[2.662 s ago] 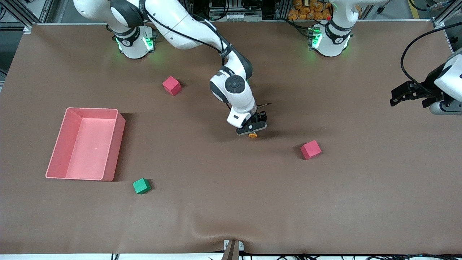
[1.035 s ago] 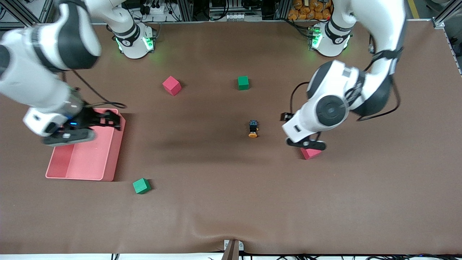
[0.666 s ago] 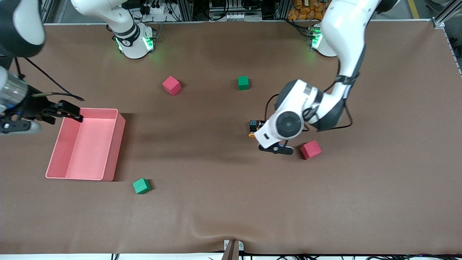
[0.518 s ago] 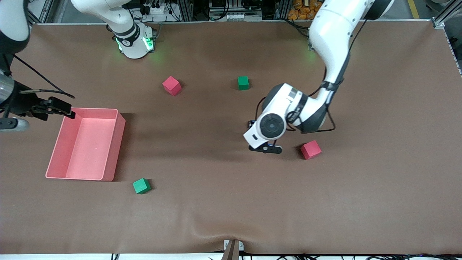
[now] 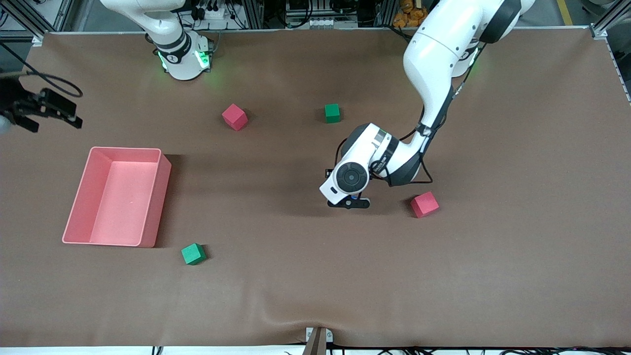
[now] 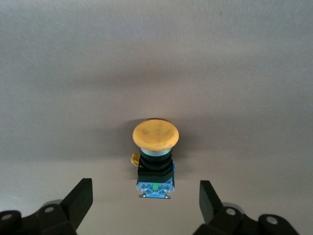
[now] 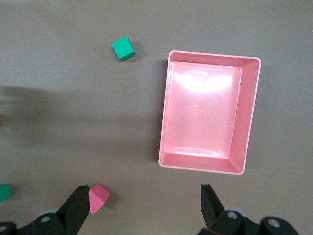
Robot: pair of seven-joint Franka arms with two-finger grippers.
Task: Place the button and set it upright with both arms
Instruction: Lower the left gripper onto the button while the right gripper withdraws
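Note:
The button [image 6: 154, 152] lies on its side on the brown table, with an orange cap, a black body and a blue base. In the front view it is hidden under the left wrist. My left gripper [image 6: 144, 203] is open and low over the button, one finger [image 6: 79, 200] on each side of its base end and not touching it. In the front view the left gripper [image 5: 349, 202] is at mid-table. My right gripper [image 5: 69, 112] is open and empty, raised high over the right arm's end of the table, also seen in its own wrist view [image 7: 143, 205].
A pink bin [image 5: 157, 202] stands toward the right arm's end, also in the right wrist view [image 7: 210, 56]. Red cubes [image 5: 234, 117] [image 5: 424, 204] and green cubes [image 5: 332, 113] [image 5: 193, 254] lie scattered. The nearest red cube is just beside the left gripper.
The right gripper released the button at mid-table and withdrew to the right arm's end. The left arm swung in and came down over the button, gripper open.

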